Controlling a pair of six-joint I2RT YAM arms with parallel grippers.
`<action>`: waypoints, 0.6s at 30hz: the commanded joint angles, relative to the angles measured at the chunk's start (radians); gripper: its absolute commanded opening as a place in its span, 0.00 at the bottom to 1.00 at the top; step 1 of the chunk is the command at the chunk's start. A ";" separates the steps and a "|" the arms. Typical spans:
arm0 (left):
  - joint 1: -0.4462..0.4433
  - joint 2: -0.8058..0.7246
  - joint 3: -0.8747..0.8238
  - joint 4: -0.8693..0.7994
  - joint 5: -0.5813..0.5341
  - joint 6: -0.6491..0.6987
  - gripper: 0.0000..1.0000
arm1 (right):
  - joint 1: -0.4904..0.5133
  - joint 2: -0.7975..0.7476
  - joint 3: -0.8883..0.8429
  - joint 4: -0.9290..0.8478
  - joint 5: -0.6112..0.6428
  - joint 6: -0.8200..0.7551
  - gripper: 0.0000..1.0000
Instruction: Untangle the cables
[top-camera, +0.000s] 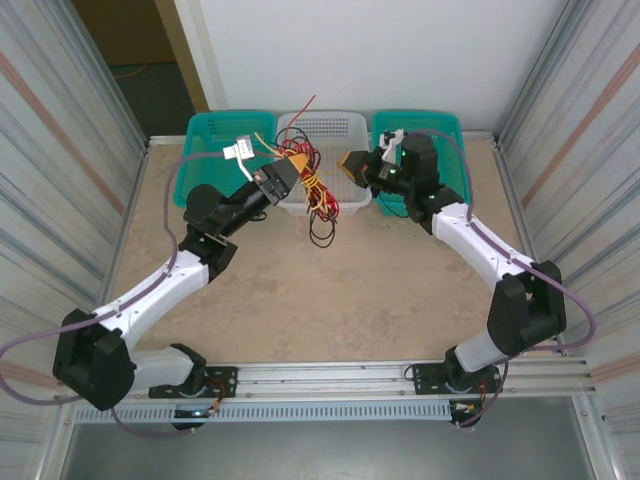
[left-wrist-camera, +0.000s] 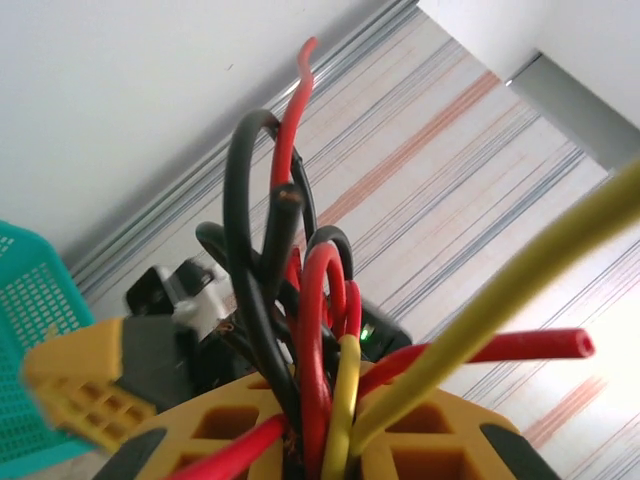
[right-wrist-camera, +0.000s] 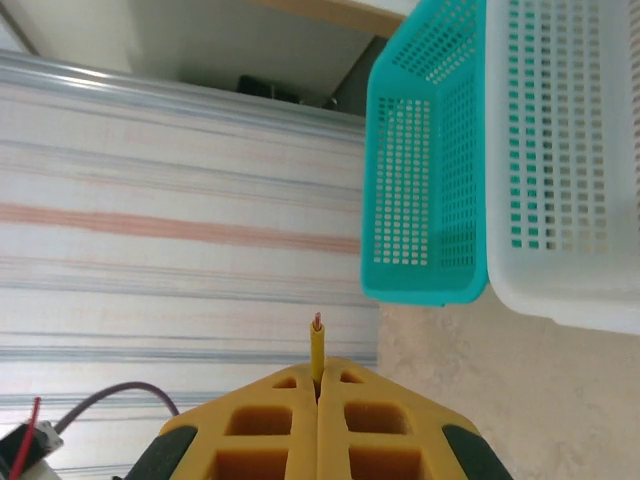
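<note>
While the left gripper (top-camera: 293, 172) pinched a bunch of red, black and yellow cables (top-camera: 314, 192) over the front rim of the white basket (top-camera: 340, 128), the right gripper (right-wrist-camera: 318, 388), jaws pressed together over that basket, nipped the tip of one yellow cable (right-wrist-camera: 317, 348), apparently to draw it free of the bunch.
</note>
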 joint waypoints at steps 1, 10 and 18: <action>-0.030 0.004 0.079 0.244 -0.103 -0.036 0.00 | 0.042 0.005 -0.056 0.156 0.101 0.085 0.00; -0.041 0.196 0.184 0.398 -0.402 -0.023 0.00 | 0.198 -0.068 -0.321 0.424 0.255 0.227 0.00; -0.034 0.157 0.158 0.167 -0.704 0.202 0.00 | 0.310 -0.308 -0.408 0.251 0.395 0.149 0.00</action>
